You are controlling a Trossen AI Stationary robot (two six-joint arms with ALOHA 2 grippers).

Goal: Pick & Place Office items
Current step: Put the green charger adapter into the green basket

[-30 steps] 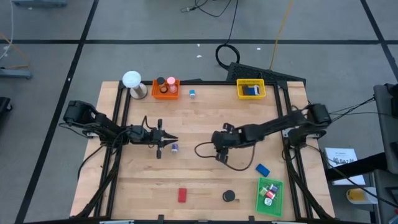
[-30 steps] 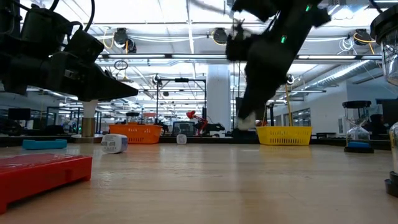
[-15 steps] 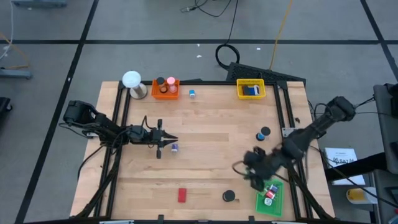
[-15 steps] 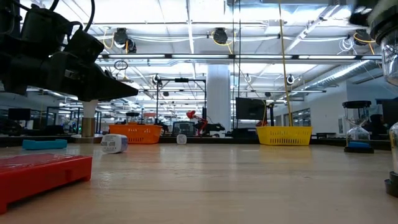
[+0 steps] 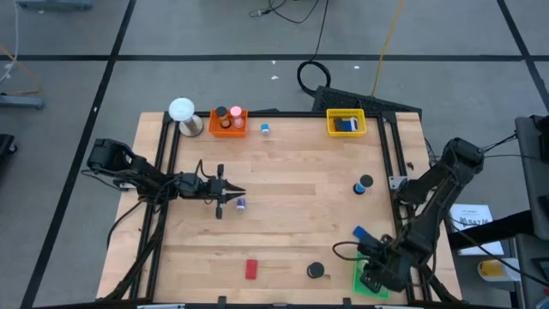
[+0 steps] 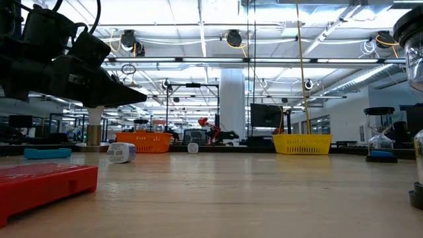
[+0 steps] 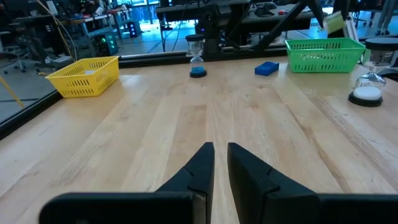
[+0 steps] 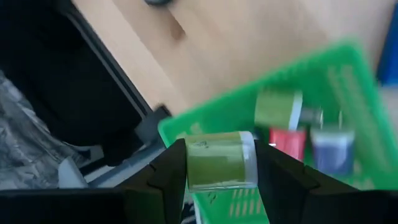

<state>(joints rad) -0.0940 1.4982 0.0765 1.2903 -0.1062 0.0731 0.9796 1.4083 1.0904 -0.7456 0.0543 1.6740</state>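
Now green object between hand's fingers.

Your rig: two matte black arms, chunky rounded joint housings. Left arm has thin black cable looping near wrist. Right arm same build, cable loop too. Fingers black, wedge-shaped, tapering to tips.

Light wooden bench carrying: orange tray, yellow tray, green tray, white ball on base, red block, hourglasses, blue block.
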